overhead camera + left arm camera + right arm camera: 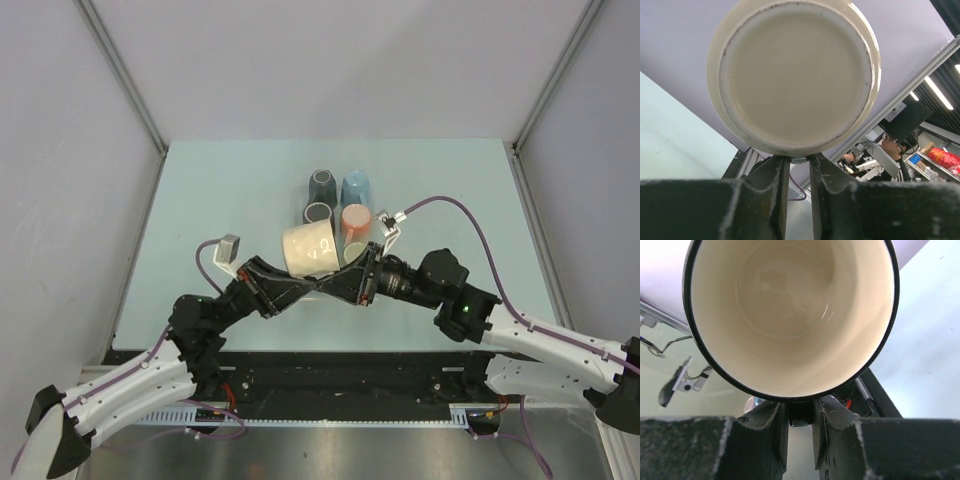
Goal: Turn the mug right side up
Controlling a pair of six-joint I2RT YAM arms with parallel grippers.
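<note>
sideways, the cream mug (312,250) shows a black rim.

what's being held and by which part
The cream mug, apparently by its handle: left end effector from the base side, right end effector from the rim side.

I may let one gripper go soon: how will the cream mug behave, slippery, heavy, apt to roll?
The cream mug looks glazed and glossy, so probably slippery in the narrow pinch of the left gripper and right gripper. Its thick walls suggest it is rigid and heavy. Lying sideways, its round body would likely roll if set down.
</note>
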